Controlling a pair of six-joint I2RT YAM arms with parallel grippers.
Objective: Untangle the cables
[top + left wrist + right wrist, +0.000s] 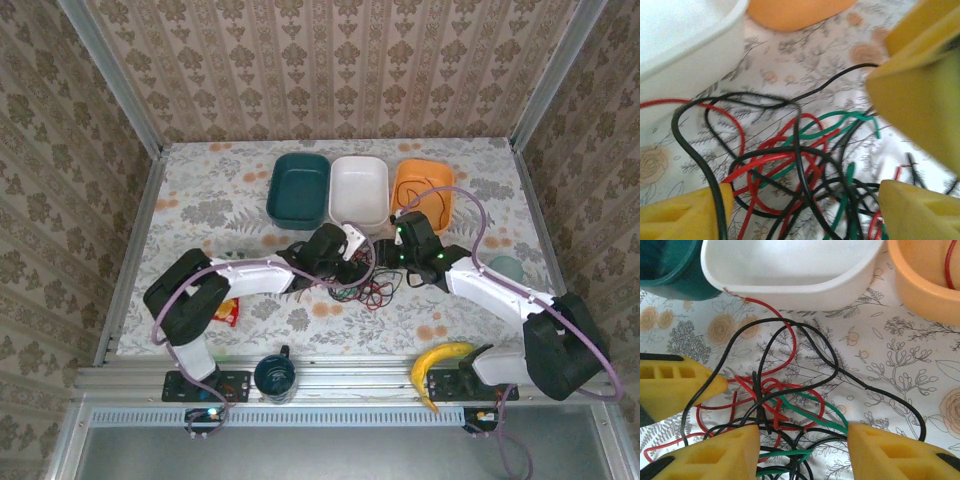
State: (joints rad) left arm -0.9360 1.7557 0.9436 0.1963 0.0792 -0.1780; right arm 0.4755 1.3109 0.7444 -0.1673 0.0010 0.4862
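The cables (366,288) lie in one knot on the worktop (200,200) at the centre of the top view (red, green and black strands crossing), so I judge nearly all is left. The jaws of the left gripper (805,195) and the right gripper (804,432) stand open over it, holding nothing.

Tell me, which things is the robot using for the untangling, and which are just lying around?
For the job:
- cables
- left tool, open
- right tool, open
- orange tub

Just lying about:
- teal tub
- white tub
- banana
- dark mug
- red-and-yellow packet
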